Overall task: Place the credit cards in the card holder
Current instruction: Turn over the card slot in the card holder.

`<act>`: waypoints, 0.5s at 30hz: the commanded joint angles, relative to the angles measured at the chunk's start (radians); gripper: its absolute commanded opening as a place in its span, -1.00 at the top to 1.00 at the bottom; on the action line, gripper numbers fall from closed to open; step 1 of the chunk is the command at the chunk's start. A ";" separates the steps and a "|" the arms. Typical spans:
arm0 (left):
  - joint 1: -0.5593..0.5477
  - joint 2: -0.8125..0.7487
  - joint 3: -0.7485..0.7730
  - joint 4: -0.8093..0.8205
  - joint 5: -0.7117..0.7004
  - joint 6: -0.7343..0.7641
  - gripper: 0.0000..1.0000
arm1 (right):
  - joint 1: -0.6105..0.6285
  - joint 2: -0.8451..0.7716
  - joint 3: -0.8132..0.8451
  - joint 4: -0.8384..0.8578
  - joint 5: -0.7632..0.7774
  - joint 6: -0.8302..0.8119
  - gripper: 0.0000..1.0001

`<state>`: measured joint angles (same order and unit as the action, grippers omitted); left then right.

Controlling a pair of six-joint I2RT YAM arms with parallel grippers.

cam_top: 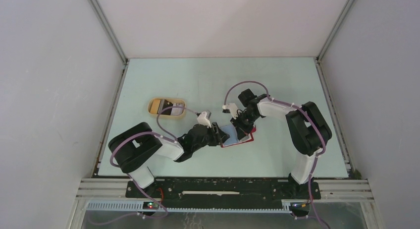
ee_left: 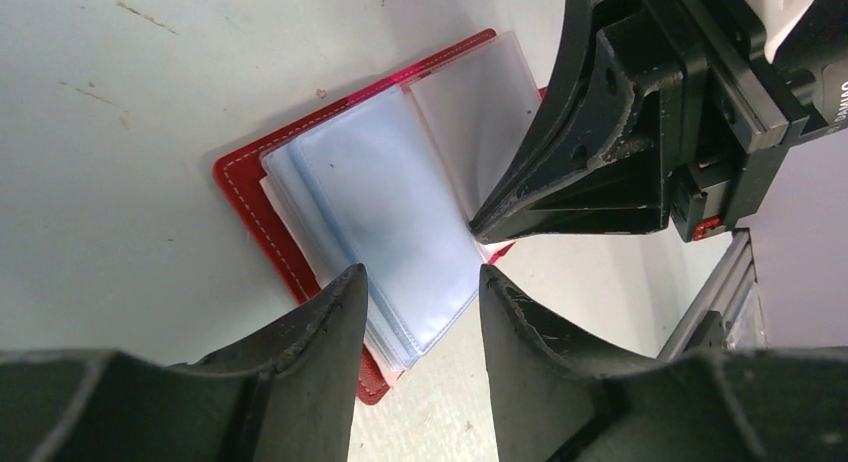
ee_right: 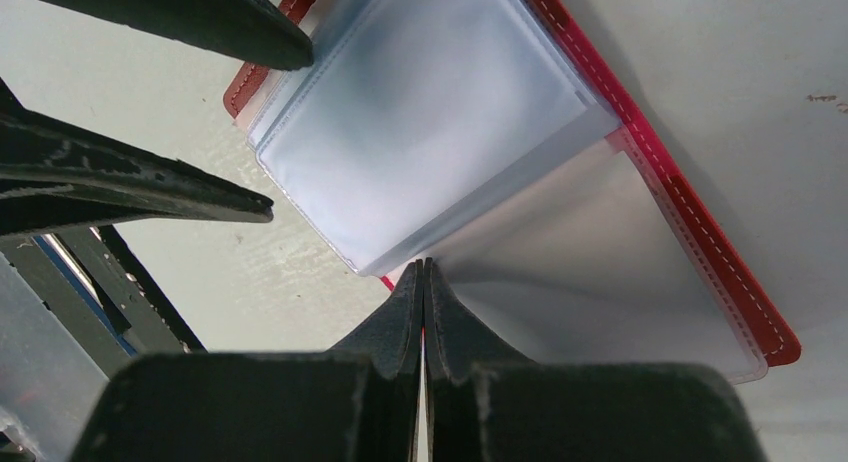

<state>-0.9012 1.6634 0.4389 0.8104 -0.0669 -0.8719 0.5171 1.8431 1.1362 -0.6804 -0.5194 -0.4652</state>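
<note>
Evidently no card is sleeved yet: the card holder lies open under the left claw's parted, empty jaws. The right claw is closed at its sleeves' edge, and the credit cards wait well behind the left claw.

Card holder — red with white stitching, pale-blue inside; tray tan.

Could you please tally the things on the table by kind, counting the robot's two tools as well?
Open red folding card holder with clear plastic sleeves: 1
Tan oval tray: 1
Thin cards in that tray: at least 2, too small to count surely
Black two-finger tools: 2, left tool and right tool
Total: at least 6
</note>
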 commanded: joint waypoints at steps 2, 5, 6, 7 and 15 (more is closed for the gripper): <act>-0.005 -0.063 0.014 -0.117 -0.058 0.037 -0.04 | 0.003 0.008 0.027 -0.016 -0.010 0.009 0.92; -0.006 -0.067 0.014 -0.126 -0.059 0.039 -0.04 | 0.003 0.009 0.027 -0.016 -0.010 0.010 0.91; -0.006 -0.063 0.016 -0.126 -0.056 0.038 -0.04 | 0.003 0.010 0.027 -0.015 -0.011 0.010 0.91; -0.005 -0.059 0.020 -0.126 -0.048 0.037 -0.05 | 0.003 0.010 0.027 -0.016 -0.010 0.010 0.90; -0.007 -0.011 0.047 -0.081 0.010 0.027 0.00 | 0.003 0.013 0.033 -0.024 -0.024 0.010 0.90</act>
<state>-0.9012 1.6325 0.4423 0.7090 -0.0910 -0.8566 0.5175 1.8446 1.1370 -0.6811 -0.5217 -0.4648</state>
